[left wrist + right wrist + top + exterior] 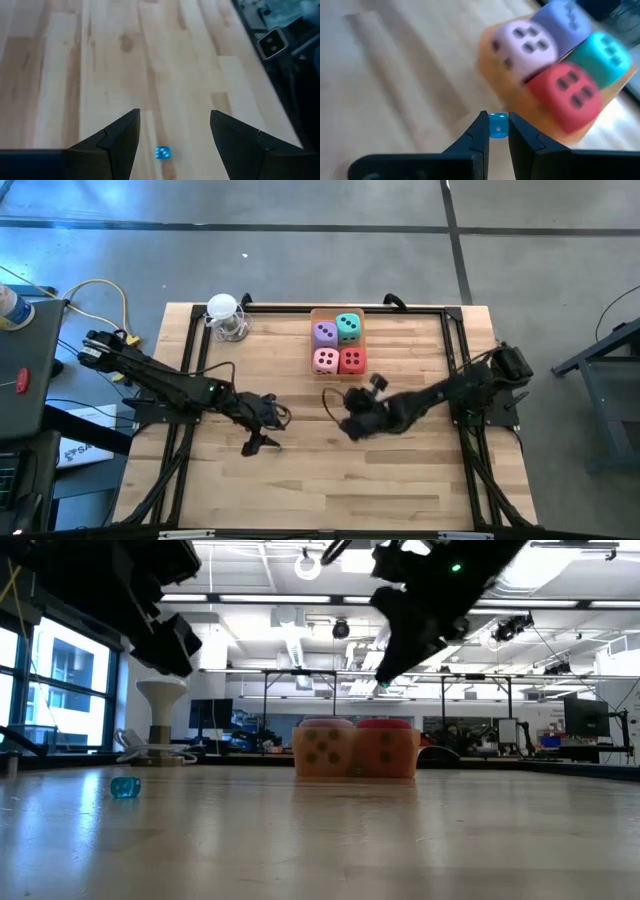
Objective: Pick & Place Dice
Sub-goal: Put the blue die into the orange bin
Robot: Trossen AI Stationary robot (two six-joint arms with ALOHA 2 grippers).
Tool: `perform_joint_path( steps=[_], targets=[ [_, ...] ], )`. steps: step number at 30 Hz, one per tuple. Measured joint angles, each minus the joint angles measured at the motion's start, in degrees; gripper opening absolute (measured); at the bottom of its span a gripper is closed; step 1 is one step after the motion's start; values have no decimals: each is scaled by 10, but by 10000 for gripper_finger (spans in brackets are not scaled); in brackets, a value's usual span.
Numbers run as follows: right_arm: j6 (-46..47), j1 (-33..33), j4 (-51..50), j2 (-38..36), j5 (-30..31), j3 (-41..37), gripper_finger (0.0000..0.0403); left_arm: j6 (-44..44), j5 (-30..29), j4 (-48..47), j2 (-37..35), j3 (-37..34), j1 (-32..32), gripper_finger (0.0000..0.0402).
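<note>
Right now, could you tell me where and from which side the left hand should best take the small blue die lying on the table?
Grip the small blue die by two opposite flat side faces, coming straight down from above: it sits flat on the bare table, clear of neighbours, below the open left hand. The right hand grips a second blue die.

We see four soft dice packed two by two in an orange tray (313,337) at upper centre of the high view: purple die (325,333) beside teal die (348,327), pink die (326,360) beside red die (352,360), all touching, upright, dark pips up.
</note>
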Motion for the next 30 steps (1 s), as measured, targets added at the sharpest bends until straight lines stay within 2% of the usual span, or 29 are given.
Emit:
perform_joint_path(
  steps=[4,12,18,24,30],
  targets=[
    [-68,-59,52,-6,-2,0,36,-19,0,13,0,0,-20,234],
    [-113,-175,139,-3,-44,-1,38,-25,-5,13,0,0,-48,234],
    [-122,-231,166,-3,-150,0,40,-44,-16,13,0,0,-66,234],
    [-124,-250,166,-3,-133,0,41,-55,-22,13,0,0,-84,234],
    [-116,-269,167,-3,-135,0,42,-55,-71,13,0,0,-93,234]
  ],
)
